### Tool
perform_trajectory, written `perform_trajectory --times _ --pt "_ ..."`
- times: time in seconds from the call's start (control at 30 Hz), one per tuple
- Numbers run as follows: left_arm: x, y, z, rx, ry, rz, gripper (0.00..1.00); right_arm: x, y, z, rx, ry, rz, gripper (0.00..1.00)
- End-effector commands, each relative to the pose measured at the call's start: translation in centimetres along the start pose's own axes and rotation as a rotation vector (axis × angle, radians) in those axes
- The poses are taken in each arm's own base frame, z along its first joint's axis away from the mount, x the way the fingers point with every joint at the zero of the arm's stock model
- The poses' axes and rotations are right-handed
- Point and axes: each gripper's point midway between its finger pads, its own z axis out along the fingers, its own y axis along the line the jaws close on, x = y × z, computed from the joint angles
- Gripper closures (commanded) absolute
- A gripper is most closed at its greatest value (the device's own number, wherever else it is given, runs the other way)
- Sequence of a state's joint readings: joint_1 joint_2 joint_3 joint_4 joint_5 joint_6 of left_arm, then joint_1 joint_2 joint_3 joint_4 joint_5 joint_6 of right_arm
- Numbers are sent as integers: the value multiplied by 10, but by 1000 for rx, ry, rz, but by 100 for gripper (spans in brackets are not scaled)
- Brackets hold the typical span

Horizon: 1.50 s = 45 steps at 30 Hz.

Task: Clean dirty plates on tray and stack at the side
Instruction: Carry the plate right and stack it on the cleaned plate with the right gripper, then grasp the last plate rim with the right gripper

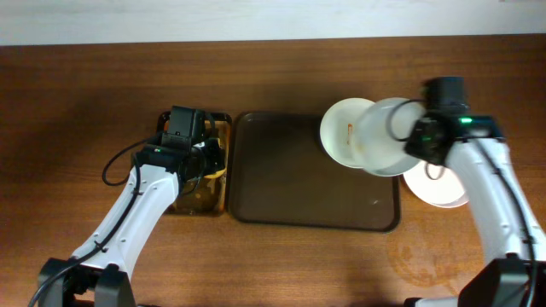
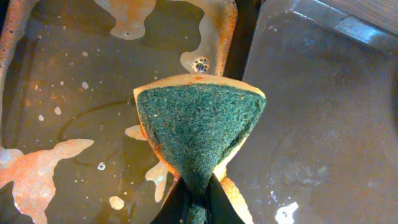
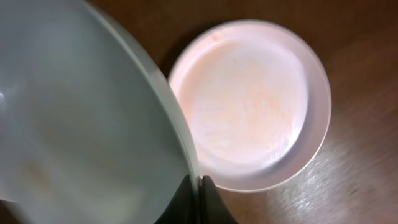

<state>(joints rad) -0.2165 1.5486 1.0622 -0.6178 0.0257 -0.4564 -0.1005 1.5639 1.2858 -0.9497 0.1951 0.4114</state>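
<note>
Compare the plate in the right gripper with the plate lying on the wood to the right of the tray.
The held plate is pinched at its rim by the right gripper and sits lifted and tilted. The table plate lies flat on the tabletop with nothing gripping it. The held plate looks plain pale grey-white, while the table plate shows a faint orange-pink film. Both are round and shallow, and they seem alike in size.

Green sponge; orange-stained small tray

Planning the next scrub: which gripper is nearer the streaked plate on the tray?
Right. The right gripper, holding a raised plate, is beside the streaked plate; the left gripper holds the sponge across the tray.
</note>
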Motion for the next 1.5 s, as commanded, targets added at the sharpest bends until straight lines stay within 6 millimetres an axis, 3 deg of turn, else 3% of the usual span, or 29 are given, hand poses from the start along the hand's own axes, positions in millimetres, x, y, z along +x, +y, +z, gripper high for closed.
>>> perform_trajectory --times 0.0,0.07,0.23,0.47,0.6,0.67,0.8,0.93,1.03,1.27,1.47 --pt "-2 0 -3 7 -8 -5 100 -13 -48 1 -60 38 209 96" --pt "-1 0 -3 7 -7 -5 100 -14 -86 8 -16 45 289 96" --pt "-1 0 -3 7 -7 -5 100 -13 -134 15 35 38 410 96" --pt "0 -1 -3 12 -2 -5 100 -9 -137 26 43 66 391 90" --pt "0 -1 -3 15 0 -5 100 -5 -135 32 43 95 389 67" --pt "0 -1 -4 15 0 -5 100 -5 -117 32 -60 113 351 67" --pt "0 -1 -4 15 0 -5 100 -9 -49 18 -401 116 145 63" --pt "0 -1 -3 14 1 -5 100 3 -1 14 -440 137 -9 61" --pt "0 -1 -3 15 0 -5 100 19 42 25 -431 183 -86 61" --pt "0 -1 -3 15 1 -5 100 38 78 82 -381 278 -61 68" --pt "0 -1 -3 15 0 -5 100 48 82 111 -372 325 -56 71"
